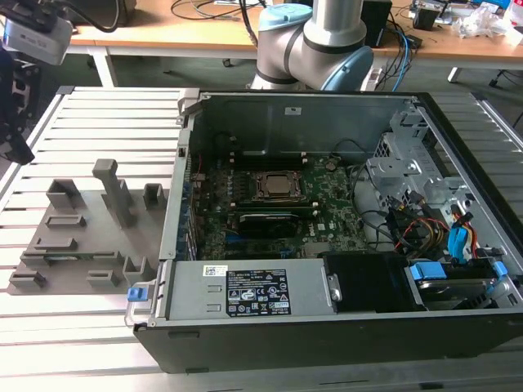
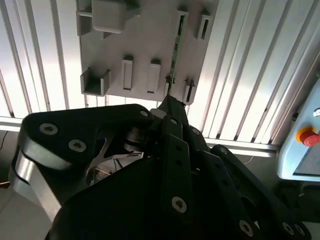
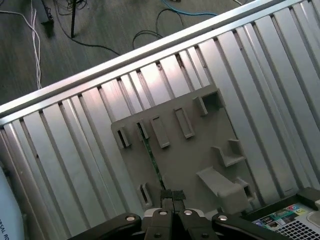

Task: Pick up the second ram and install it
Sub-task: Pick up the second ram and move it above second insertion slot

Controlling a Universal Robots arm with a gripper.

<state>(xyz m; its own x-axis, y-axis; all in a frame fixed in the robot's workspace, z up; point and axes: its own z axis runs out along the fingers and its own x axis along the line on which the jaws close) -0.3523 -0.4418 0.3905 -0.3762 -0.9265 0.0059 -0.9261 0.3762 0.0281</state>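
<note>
Since print is what I check first, I start with the stickers. In the exterior view a black label and a small white label sit on the grey metal cover at the front of the open computer case. Another white sticker sits on its far inner wall. I cannot make out a word on any of them. In the first wrist view a corner of the case carries a colourful sticker, equally unreadable to me.

The memory stick stands on edge in slots of the grey holder plate, which lies on the slatted metal table to the exterior view's left of the case. In the second wrist view the stick is a thin green line. The gripper hangs over the plate with its jaws closed tip against tip, lined up with the stick's near end. Whether they touch it I cannot tell.

The exterior view gives me the motherboard inside the case and the arm's base behind it. The second wrist view adds a red button on a pale box past the table edge. The first wrist view shows cables on the dark floor.
</note>
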